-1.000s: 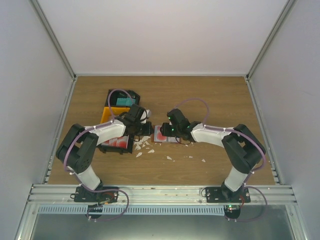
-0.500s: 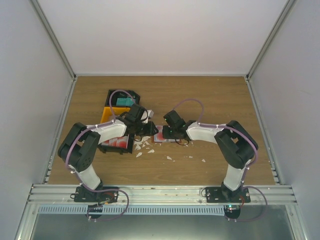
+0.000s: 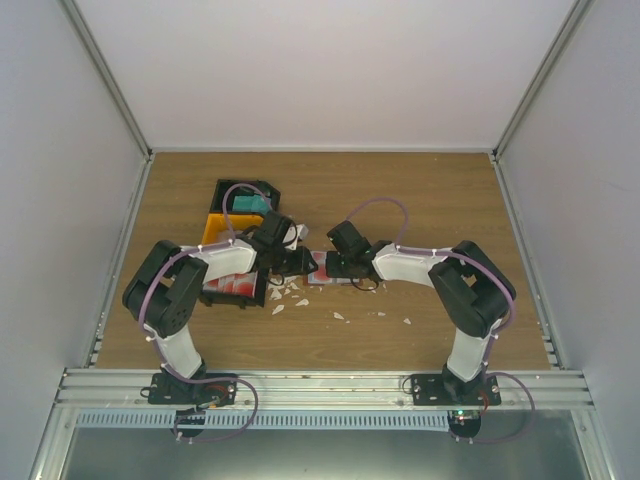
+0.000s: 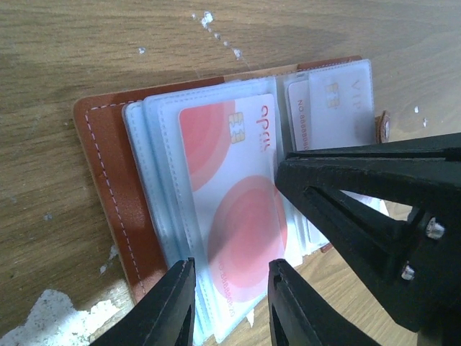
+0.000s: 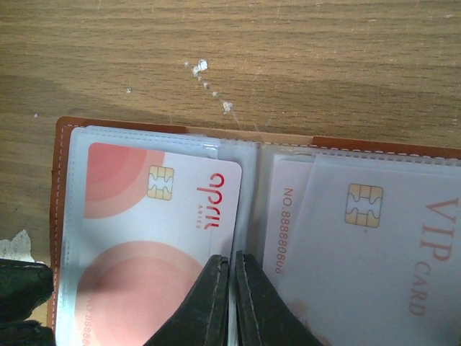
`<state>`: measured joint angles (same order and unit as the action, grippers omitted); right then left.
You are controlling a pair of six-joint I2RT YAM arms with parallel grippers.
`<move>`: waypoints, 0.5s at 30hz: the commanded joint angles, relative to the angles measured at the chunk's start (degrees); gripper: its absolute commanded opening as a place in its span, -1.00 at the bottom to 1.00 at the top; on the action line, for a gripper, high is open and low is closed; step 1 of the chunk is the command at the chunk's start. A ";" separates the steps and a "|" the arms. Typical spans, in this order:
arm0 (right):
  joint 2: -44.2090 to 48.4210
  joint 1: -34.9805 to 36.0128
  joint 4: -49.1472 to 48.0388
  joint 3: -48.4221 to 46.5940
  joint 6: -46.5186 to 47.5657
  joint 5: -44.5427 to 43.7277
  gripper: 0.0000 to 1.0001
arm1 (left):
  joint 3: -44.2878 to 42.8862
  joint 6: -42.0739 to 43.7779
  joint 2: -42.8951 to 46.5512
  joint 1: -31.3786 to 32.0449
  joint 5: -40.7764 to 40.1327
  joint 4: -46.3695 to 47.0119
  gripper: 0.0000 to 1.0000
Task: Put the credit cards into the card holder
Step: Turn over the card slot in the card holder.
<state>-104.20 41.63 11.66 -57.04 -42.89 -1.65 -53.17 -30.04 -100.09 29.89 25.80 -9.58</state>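
The holder point(image 4: 112, 187) lies open in the middle of the surface, a red card point(image 5: 144, 231) in one of its sleeves. The right gripper point(image 5: 230, 263), fingers together, seemingly pins the fold. The left gripper point(image 4: 230, 267), apart, straddles the sleeves, likely steadying them.

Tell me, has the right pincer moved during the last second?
Yes. The right pincer shifted down, closer to the holder.
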 commanded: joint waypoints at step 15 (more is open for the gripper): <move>-2.50 0.57 3.00 0.94 -0.43 -0.33 -0.95 | -2.42 1.33 -1.48 -0.18 4.18 1.15 -0.52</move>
<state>-104.25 41.63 11.60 -57.04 -42.94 -1.67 -54.22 -29.82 -101.60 29.82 27.81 -9.82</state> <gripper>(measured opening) 0.029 0.248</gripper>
